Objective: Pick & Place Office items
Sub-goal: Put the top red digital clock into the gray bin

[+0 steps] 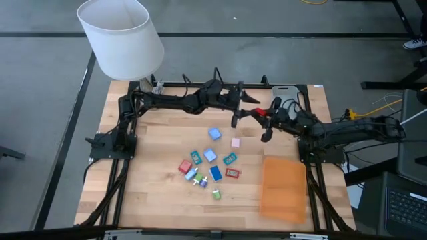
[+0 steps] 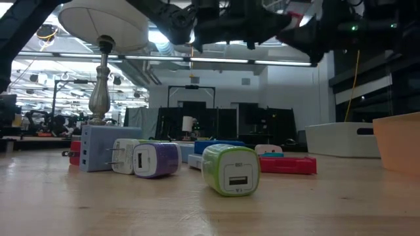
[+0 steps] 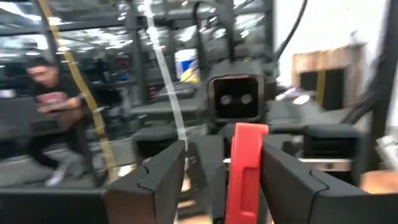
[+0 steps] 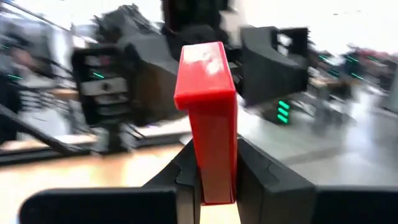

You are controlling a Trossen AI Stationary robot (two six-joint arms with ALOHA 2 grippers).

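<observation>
High above the table's far middle, my two grippers meet tip to tip. My right gripper (image 1: 270,119) (image 4: 216,155) is shut on a red rectangular piece (image 1: 261,113) (image 4: 208,106). My left gripper (image 1: 248,112) (image 3: 224,149) is open, its fingers standing on either side of the same red piece (image 3: 247,168). The other office items (image 1: 210,163) lie in a loose cluster on the wooden table's middle. Seen in the low view, some are small plug-in chargers, among them a green one (image 2: 231,169) and a purple one (image 2: 156,159). My right gripper pinches the red piece's near end (image 4: 214,180) between its two fingers, coming level from the table's right. The piece sticks out beyond the fingertips toward my left gripper, lifted clear of the table. My left gripper: I cannot tell whether one finger (image 3: 292,177) touches the piece; the other stands apart.
An orange container (image 1: 283,190) (image 2: 397,141) sits at the near right. A grey tray (image 1: 287,93) (image 2: 341,139) is at the far right, and a lamp with a white shade (image 1: 120,37) at the far left corner. A person (image 3: 50,106) is in the room beyond.
</observation>
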